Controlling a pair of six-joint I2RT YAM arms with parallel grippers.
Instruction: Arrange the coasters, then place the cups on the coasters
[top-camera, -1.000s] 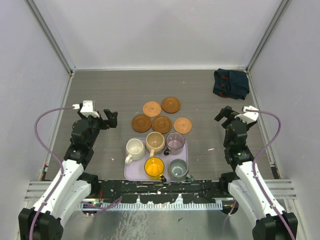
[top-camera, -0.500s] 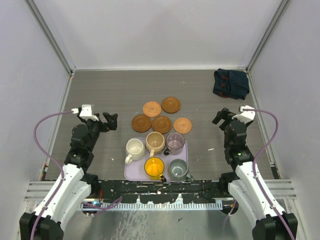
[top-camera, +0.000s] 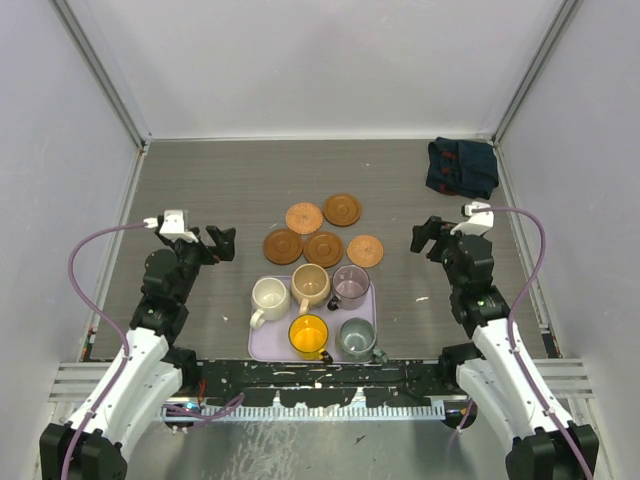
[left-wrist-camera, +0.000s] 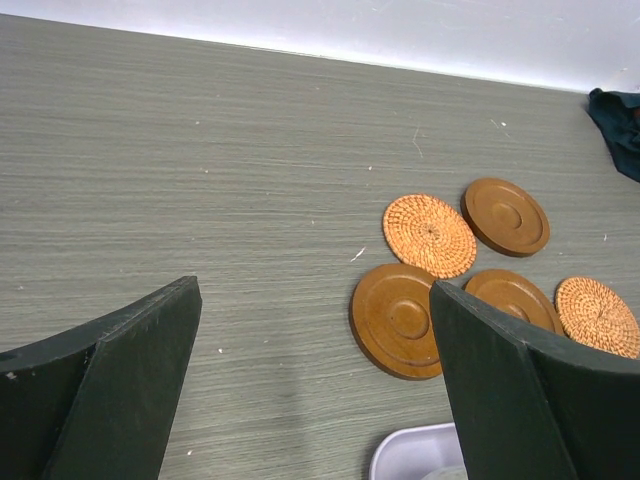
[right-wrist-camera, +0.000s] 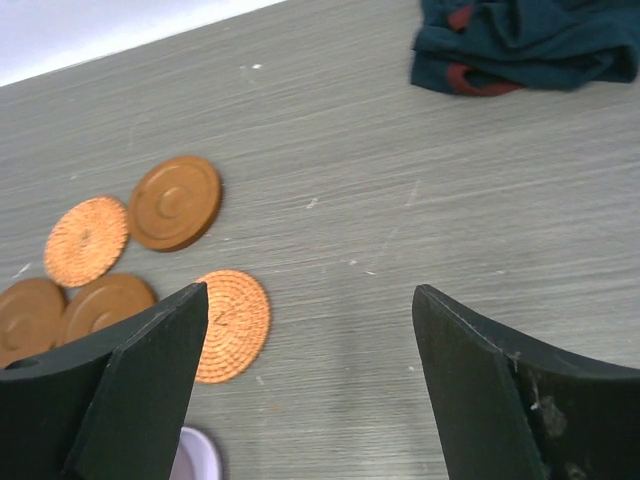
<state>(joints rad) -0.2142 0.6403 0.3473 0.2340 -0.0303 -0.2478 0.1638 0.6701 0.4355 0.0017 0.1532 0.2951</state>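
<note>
Claws released, empty: left claw (top-camera: 222, 242), right claw (top-camera: 425, 238), either side of five coasters (top-camera: 323, 247) clustered on tabletop (top-camera: 200, 180). All five cups (top-camera: 310, 285) on lavender tray (top-camera: 268, 343), just nearside of coasters.

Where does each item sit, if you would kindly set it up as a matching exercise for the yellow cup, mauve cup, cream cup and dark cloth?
1. yellow cup
2. mauve cup
3. cream cup
4. dark cloth

A. far right corner of the table
B. far right of the tray
C. near row of the tray
D. left side of the tray

Pairs: 1-C, 2-B, 3-D, 4-A
</note>
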